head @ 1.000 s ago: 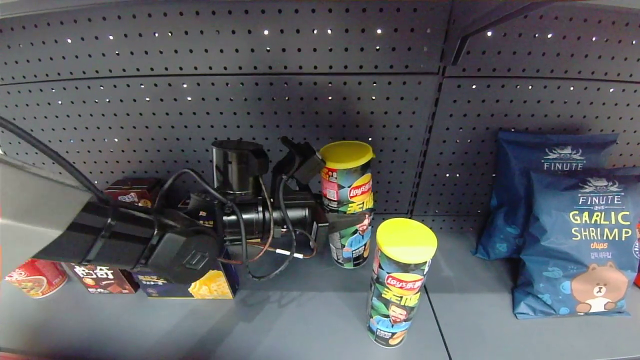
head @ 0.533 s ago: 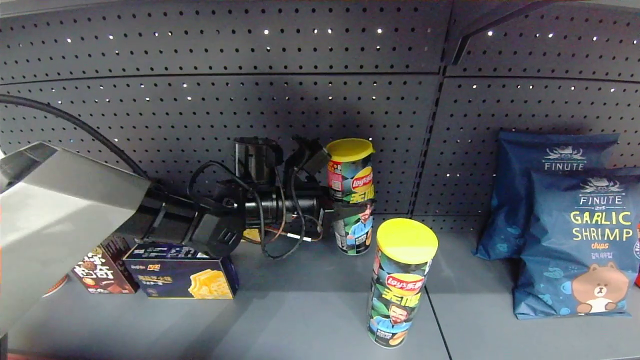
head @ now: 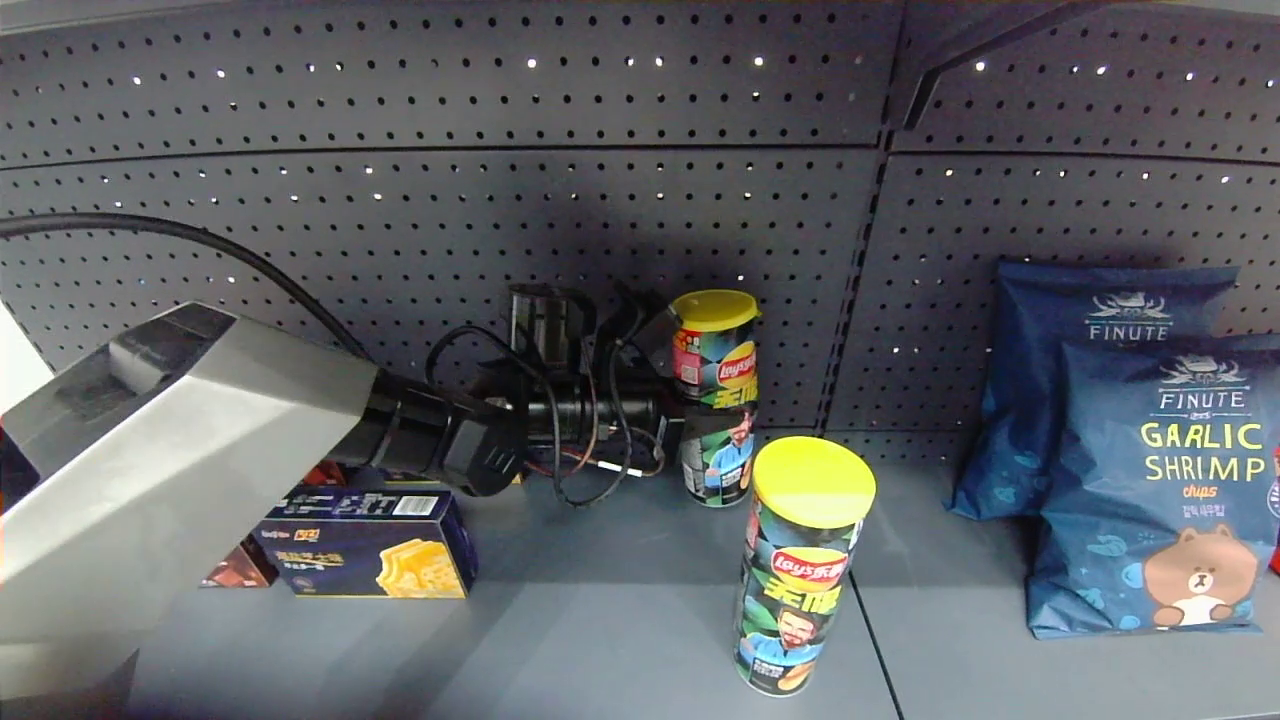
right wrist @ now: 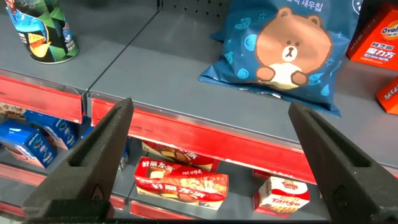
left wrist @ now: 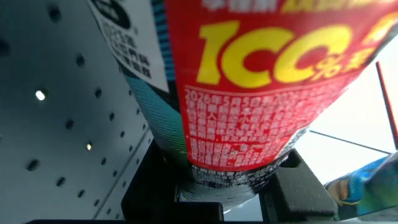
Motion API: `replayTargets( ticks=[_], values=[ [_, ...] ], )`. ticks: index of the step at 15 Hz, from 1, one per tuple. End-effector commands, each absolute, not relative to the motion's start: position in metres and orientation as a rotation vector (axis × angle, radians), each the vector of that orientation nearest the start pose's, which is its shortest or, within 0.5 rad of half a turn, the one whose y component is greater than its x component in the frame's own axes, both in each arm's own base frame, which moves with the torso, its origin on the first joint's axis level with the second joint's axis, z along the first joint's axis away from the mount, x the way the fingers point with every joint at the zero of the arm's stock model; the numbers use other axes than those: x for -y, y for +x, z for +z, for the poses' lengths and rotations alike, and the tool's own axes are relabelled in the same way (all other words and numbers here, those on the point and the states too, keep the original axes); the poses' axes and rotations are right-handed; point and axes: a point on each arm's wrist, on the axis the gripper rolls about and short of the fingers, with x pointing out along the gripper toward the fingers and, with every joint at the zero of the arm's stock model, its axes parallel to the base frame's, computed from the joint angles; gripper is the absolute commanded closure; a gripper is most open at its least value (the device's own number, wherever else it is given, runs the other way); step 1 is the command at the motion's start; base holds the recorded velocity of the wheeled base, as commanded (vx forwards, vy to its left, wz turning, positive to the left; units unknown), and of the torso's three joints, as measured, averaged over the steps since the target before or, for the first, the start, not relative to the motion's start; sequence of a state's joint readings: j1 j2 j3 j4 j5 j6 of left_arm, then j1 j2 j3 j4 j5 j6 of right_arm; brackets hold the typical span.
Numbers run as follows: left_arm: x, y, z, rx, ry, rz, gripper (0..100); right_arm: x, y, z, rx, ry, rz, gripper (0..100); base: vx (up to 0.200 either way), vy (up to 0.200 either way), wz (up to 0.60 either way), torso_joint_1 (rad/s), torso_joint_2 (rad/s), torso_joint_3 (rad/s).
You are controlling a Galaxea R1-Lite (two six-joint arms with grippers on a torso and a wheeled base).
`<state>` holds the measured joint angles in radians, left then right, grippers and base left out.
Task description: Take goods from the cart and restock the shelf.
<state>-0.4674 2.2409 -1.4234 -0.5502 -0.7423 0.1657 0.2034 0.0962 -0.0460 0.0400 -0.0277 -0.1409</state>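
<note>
**Snacks around the claw**

A can with a yellow lid (head: pixel 805 565) stands upright near the left claw (head: pixel 692 385), on its right and closer to the front. Two blue snack bags (head: pixel 1150 490) lean well apart from the claw, farther right. A dark blue box (head: pixel 370 545) lies to the claw's left, and a brown box (head: pixel 245 568) peeks out just beside it. A grey wall (head: pixel 500 200) full of holes is behind the claw.

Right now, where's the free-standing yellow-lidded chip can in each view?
Head view: free-standing yellow-lidded chip can, lower centre, near the front edge of the grey shelf.
Left wrist view: partly in it, at the lower right edge; the other can is the second yellow-lidded chip can, gripped by the left end effector.
Right wrist view: its base, on the shelf behind the red front rail.
Shared landmark: blue bear-print snack bag, on the shelf to its right.
</note>
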Motion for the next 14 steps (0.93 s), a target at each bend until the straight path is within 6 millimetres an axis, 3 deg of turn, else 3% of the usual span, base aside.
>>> replayTargets(
  ticks=[1,9,10,14],
  values=[
    [0.219,0.401,0.128,-0.194,0.103,-1.22,100,0.004,-0.018,0.086,-0.079,-0.151,0.182,0,0.0,0.0,0.0,0.0,0.0,0.0],
    [0.217,0.402,0.112,-0.229,0.168,-1.229,100,0.004,-0.018,0.086,-0.079,-0.151,0.182,0,0.0,0.0,0.0,0.0,0.0,0.0],
    [0.216,0.401,0.108,-0.233,0.185,-1.233,0,0.004,-0.018,0.086,-0.079,-0.151,0.182,0,0.0,0.0,0.0,0.0,0.0,0.0],
    [0.219,0.4,0.109,-0.229,0.185,-1.239,0,0.004,-0.018,0.086,-0.079,-0.153,0.184,0,0.0,0.0,0.0,0.0,0.0,0.0]
  ],
)
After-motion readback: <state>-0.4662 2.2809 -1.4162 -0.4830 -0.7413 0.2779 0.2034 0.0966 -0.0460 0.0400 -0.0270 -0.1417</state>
